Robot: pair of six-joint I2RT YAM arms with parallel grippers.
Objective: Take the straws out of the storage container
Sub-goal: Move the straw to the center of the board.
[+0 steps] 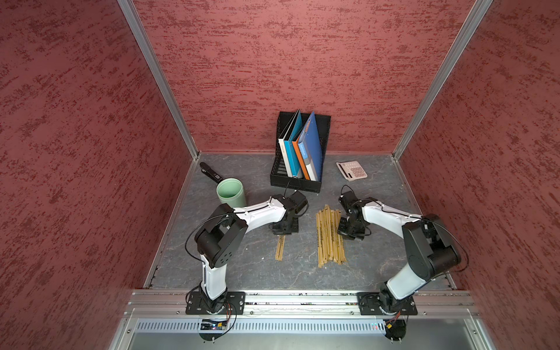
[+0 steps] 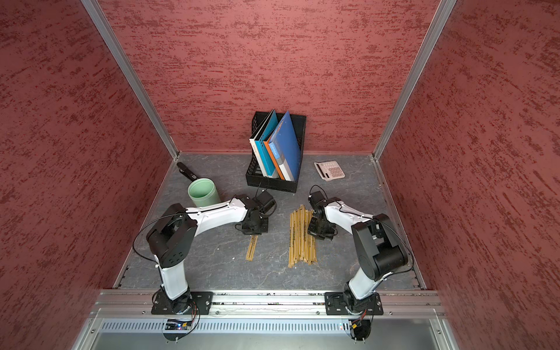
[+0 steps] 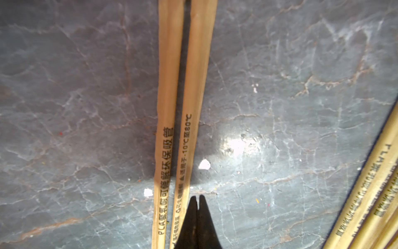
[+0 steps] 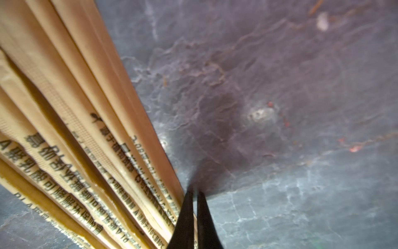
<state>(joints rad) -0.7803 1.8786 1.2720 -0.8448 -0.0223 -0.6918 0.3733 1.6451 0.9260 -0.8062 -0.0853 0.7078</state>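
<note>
I've got bright, even overhead light in both top views, walls (image 1: 75, 121) bowing at the edges. Left wrist shows glare on the table (image 3: 237, 146); right wrist's straws (image 4: 75, 129) blur close up.

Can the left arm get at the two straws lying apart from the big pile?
Probably yes. The left gripper hangs right by the two straws on the table, with nothing between them. Its jaws are shut, so it must open first.

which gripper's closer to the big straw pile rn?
Right. The right gripper, shut, sits at the edge of the big straw pile; the left gripper, also shut, is at the separate pair of straws, clear of the pile.
</note>
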